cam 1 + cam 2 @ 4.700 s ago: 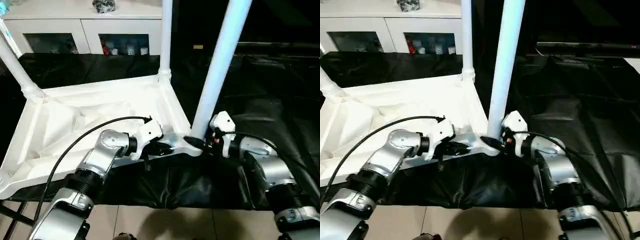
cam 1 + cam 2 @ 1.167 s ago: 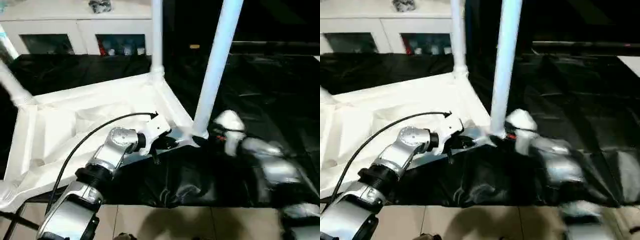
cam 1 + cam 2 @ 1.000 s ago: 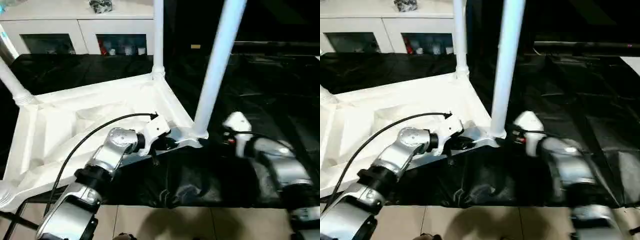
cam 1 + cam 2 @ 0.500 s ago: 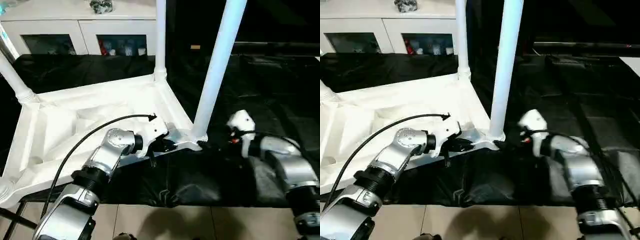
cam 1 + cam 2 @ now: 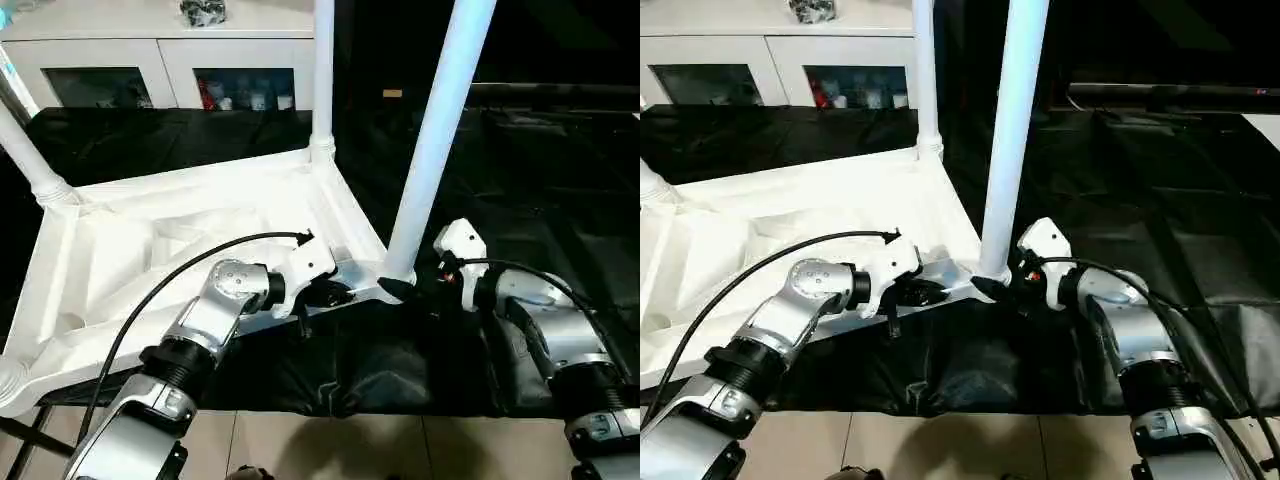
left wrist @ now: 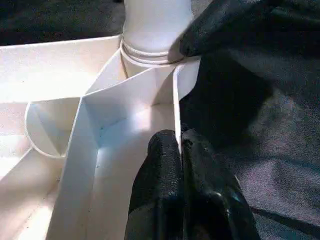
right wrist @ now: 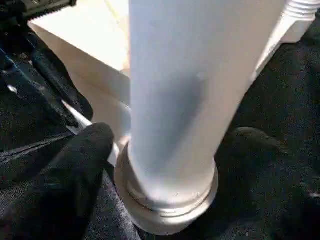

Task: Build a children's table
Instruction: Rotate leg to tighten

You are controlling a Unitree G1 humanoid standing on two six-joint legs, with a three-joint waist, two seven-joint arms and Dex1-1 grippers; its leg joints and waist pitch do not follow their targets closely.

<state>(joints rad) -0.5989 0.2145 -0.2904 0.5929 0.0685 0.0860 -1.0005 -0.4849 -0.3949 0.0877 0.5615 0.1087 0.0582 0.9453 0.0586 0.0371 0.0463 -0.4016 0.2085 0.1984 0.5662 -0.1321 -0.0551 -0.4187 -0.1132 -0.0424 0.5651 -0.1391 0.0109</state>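
Right gripper (image 5: 400,290) returned against near leg (image 5: 437,140) base, fingers spread either side; was withdrawn half a second earlier. Left gripper (image 6: 179,150) pinched shut on tabletop (image 5: 180,230) wall, unchanged. Cabinet (image 5: 150,60) behind; black cover (image 5: 1140,200) underneath.

Bright overhead light glares off the white tabletop (image 5: 150,240); black cloth (image 5: 540,190) swallows detail.

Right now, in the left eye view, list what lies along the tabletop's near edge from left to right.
Near-left corner socket → left arm's silver forearm → left claw shut on the tabletop's rim → near-right leg's base → right claw → right arm's white wrist housing.
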